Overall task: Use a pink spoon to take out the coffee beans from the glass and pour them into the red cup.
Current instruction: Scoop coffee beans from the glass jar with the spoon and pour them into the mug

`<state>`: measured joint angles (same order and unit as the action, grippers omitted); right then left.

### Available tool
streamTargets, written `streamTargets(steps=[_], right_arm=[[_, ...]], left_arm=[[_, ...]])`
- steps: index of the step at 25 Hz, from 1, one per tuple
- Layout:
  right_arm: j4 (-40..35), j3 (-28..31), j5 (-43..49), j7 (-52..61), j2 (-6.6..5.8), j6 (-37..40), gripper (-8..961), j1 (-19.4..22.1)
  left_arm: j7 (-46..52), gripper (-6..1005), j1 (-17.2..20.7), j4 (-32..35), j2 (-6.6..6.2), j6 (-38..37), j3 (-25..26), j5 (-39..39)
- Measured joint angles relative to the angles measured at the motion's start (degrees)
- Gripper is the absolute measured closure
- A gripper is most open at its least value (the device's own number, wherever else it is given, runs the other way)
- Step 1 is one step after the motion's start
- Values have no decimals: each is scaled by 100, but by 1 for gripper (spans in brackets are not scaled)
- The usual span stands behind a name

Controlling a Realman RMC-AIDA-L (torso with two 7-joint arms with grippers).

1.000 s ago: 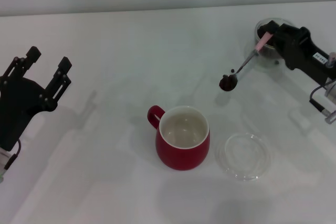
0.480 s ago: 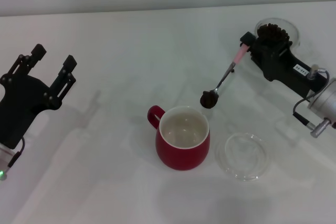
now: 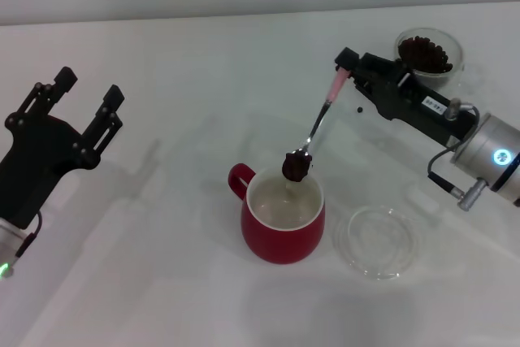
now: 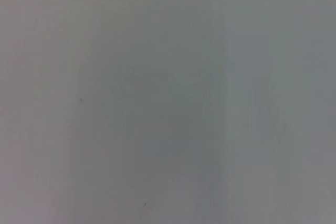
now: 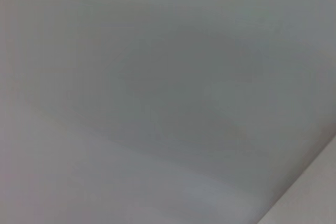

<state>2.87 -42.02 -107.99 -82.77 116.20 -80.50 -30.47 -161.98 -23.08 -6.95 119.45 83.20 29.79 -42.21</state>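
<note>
My right gripper (image 3: 348, 68) is shut on the pale pink handle of the pink spoon (image 3: 319, 123). The spoon slants down to the left, and its bowl carries a heap of dark coffee beans (image 3: 296, 166) just over the far rim of the red cup (image 3: 282, 214). That cup stands in the middle of the table, handle to the left, its cream inside showing no beans. At the far right stands the glass (image 3: 427, 54), holding more dark beans. One loose bean (image 3: 360, 109) lies on the table under the arm. Both wrist views show only blank grey.
A shallow clear round dish (image 3: 377, 240) lies just right of the red cup. My left gripper (image 3: 81, 101) is parked open at the table's left side, far from the cup. The table (image 3: 179, 79) is plain white.
My right arm has swung left, away from the glass, carrying the loaded spoon from mid-table to just above the red cup's rim. The left arm has barely shifted.
</note>
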Motion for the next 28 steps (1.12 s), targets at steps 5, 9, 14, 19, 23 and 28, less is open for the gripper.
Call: streamTargets(steps=[5, 9, 14, 19, 23, 28], right_arm=[[-62, -31, 190, -470, -2, -58, 802, -146], [-110, -34, 342, -970, -1, -57, 802, -241], [-304, -81, 500, -1580, -6, -16, 803, -255], [-375, -161, 604, -2337, -6, -219, 803, -242], [-381, -257, 607, -3159, -2, -679, 803, -204], [-355, -306, 632, -3537, -1, -1029, 802, -180]], left_arm=[[0, 319, -15, 0, 0, -77, 0, 3], [0, 319, -53, 0, 0, -194, 0, 4], [0, 319, -89, -7, 0, -369, 10, 4], [0, 319, -136, -9, 0, -487, 33, -3], [5, 320, -178, -9, 0, -565, 36, -4], [7, 320, -210, -9, 0, -586, 50, -33]])
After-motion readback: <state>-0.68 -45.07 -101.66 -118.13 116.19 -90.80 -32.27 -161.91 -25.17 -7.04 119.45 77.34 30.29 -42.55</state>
